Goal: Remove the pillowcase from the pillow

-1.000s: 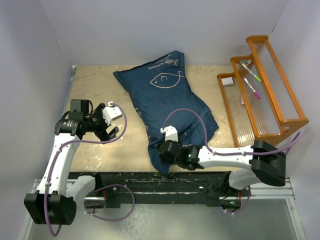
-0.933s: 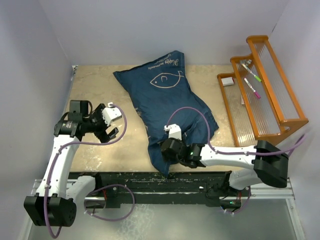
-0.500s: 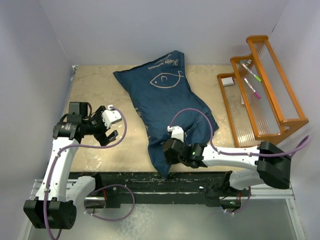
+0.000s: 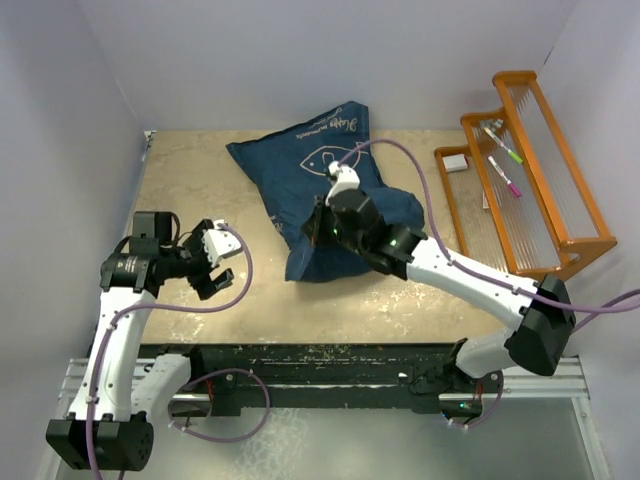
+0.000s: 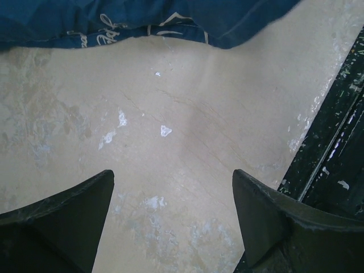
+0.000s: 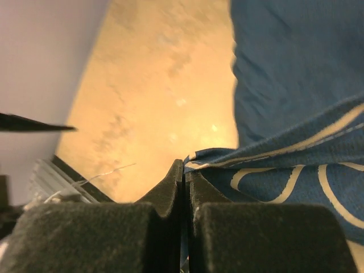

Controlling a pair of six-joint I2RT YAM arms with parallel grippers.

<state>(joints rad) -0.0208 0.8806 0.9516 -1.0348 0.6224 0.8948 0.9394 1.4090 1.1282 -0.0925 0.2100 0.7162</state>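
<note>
The navy pillowcase (image 4: 300,165) with a white fish drawing lies at the back middle of the table, its near end pulled up and bunched. The pillow is hidden inside it. My right gripper (image 4: 316,230) hangs over that bunched end. In the right wrist view its jaws are shut on a hem corner of the pillowcase (image 6: 296,85), with the right gripper (image 6: 185,169) above the pillowcase. My left gripper (image 4: 222,258) stands open over the bare table to the left of the case. In the left wrist view the left gripper (image 5: 170,193) holds nothing, and the pillowcase (image 5: 114,20) runs along the top.
An orange stepped rack (image 4: 545,215) with markers and a small white block stands at the right. A black rail (image 4: 320,360) runs along the table's near edge and shows as the rail (image 5: 335,142) in the left wrist view. Walls close in the left and the back.
My right gripper has shut on the pillowcase's near end and carried it up and toward the back, bunching the fabric. The left gripper has drifted slightly nearer and has closed a little.
</note>
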